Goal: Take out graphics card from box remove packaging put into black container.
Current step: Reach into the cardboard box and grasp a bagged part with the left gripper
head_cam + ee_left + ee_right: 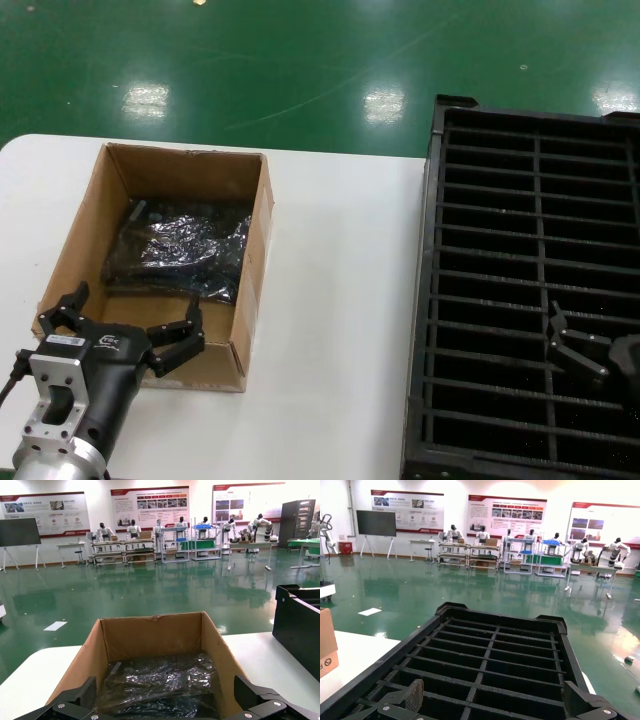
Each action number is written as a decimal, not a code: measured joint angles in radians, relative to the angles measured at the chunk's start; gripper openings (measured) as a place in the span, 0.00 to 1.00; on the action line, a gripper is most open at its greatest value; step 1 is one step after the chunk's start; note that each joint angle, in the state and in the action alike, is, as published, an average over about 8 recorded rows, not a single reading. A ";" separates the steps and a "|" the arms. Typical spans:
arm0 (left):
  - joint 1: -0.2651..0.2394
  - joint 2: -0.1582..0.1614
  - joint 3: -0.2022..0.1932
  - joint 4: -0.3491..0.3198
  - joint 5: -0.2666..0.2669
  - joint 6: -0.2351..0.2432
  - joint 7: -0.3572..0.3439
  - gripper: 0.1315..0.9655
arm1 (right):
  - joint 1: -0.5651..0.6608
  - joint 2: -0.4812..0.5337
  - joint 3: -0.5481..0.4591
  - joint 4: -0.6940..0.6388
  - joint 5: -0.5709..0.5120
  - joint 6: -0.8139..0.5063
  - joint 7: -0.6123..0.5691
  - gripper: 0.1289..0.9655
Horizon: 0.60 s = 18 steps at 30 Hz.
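Note:
The brown cardboard box [88,232] lies open-topped on the left of the table. Inside it lies the crinkly grey-silver packaging [185,248], with dark shapes under the plastic; the graphics card is hidden inside the bag. My left gripper [130,312] hovers open at the box's near end, its fingers spread about the width of the box. In the left wrist view the packaging [160,677] fills the floor of the box [150,635] ahead of the left gripper [167,694]. The right gripper [572,345] stands open and empty over the black container [437,300].
The white table [340,300] has a bare strip between box and container, and its far edge meets green floor. The right gripper [496,696] sits just above the container's ribs [495,645]. A box corner [327,640] shows in the right wrist view.

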 joint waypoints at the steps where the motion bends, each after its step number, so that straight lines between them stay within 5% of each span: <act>1: 0.000 0.000 0.000 0.000 0.000 0.000 0.000 1.00 | 0.000 0.000 0.000 0.000 0.000 0.000 0.000 1.00; 18: 0.003 -0.018 -0.005 -0.014 0.001 0.012 0.005 1.00 | 0.000 0.000 0.000 0.000 0.000 0.000 0.000 1.00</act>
